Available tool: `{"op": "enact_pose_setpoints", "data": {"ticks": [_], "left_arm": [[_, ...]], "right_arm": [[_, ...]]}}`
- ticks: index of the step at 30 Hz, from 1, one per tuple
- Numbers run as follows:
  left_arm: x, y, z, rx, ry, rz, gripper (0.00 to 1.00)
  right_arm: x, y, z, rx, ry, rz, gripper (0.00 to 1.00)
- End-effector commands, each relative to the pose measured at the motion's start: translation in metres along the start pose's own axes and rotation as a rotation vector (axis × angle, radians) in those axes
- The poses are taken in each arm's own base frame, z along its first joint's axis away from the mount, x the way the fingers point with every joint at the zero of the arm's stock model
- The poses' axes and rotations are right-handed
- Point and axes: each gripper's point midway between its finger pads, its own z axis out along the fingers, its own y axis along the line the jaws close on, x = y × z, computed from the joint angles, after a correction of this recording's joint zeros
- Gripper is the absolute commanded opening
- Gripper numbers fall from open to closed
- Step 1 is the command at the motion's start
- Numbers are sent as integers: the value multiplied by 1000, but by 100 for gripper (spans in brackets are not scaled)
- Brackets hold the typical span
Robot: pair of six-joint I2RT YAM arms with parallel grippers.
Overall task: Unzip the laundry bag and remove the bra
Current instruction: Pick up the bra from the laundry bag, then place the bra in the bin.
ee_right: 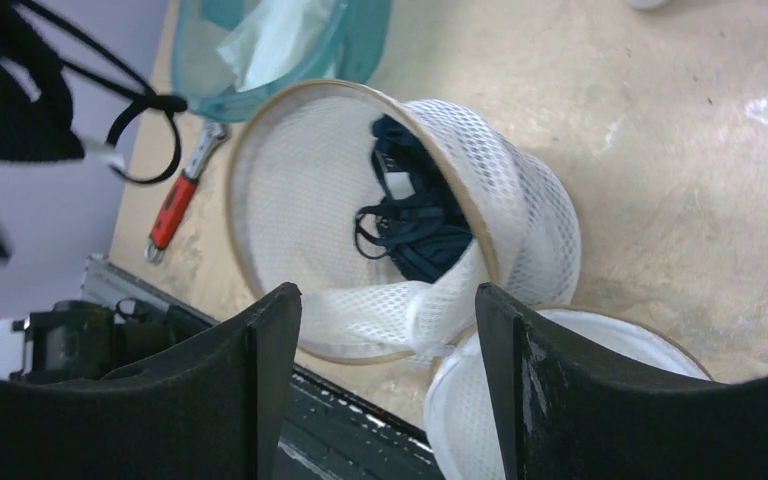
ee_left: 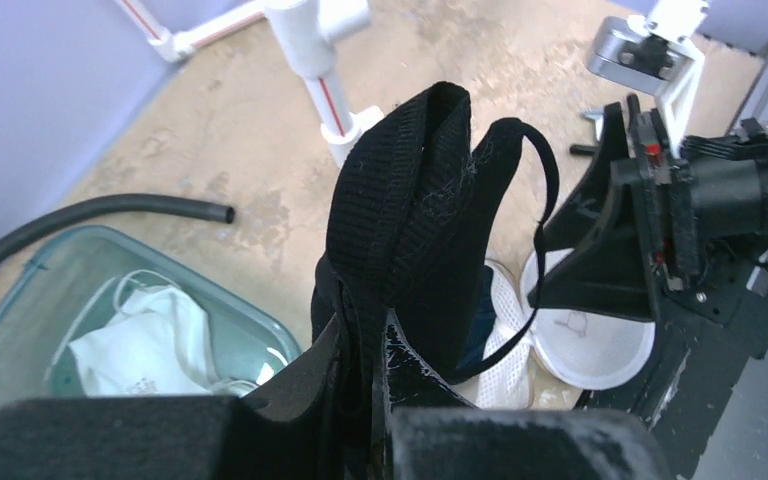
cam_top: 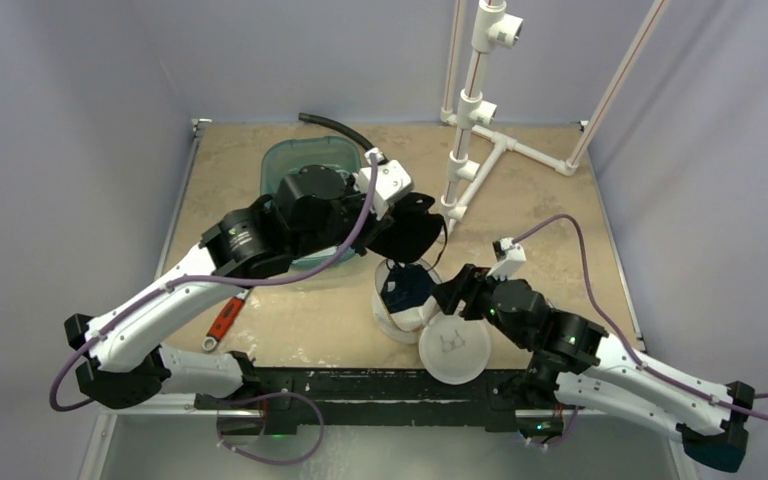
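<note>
A tan table (cam_top: 560, 200) fills the middle of the top view, and a white PVC pipe frame (cam_top: 470, 120) is seen standing at its upper right. A teal plastic tub (cam_top: 295, 158) is set in the upper centre-left of the table, partly covered by the left arm; white cloth (ee_left: 150, 345) is seen inside it in the left wrist view.

The left gripper (ee_left: 365, 370) is clamped narrow on the black bra (ee_left: 410, 230), which is held up clear of the table, above and just left of the bag, with a thin strap looping off its right side.

The right gripper (ee_right: 385, 300) is spread wide with nothing between its fingers. It is placed just right of the laundry bag (cam_top: 400, 300) in the top view; whether it touches the mesh cannot be told.

The laundry bag is found at lower centre of the top view, unzipped, its round mouth open. Its flat round lid (cam_top: 454, 348), marked with a small bra outline, lies just below and right of it, near the table's front edge. A dark blue garment (ee_right: 415, 220) is seen inside the bag.

A red-handled wrench (cam_top: 222, 322) lies at lower left, and a black hose (cam_top: 335, 125) curves behind the tub.
</note>
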Motion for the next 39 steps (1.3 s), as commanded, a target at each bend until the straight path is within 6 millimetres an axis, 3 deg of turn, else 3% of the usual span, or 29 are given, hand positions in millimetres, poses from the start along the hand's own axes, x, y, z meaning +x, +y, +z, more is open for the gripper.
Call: {"op": "enact_pose_setpoints", "data": {"ticks": [1,7,10,15,20,24,34,39], "left_arm": [[-30,27,-35,-139,-80,-40,0],[-36,74,-59,-429,-131,-165,0],[-30,98,-67,-583,-135,-235,0],[-20,139,-71,-664,-190,-420,0],[-14,150,-69,-670,-262,-544,0],[3,171,-70,-740,-281,-630,0],[88,234,-27,-779,-326,-979,0],[104,264,-3,-793,-431,-1089,0]], "right_arm": [[-31,32,-21,-107,-33,-88,68],[-51,51,-35,-175,-74,-88,68],[-51,54,-36,-188,-72,-90,68],[-44,55,-32,-205,-55,-86,68],[-50,77,-31,-284,-68,-52,67],[-60,91,-32,-316,-92,-49,67],[-48,77,-32,-304,-75,-21,66],[-48,68,-37,-294,-84,-15,66]]}}
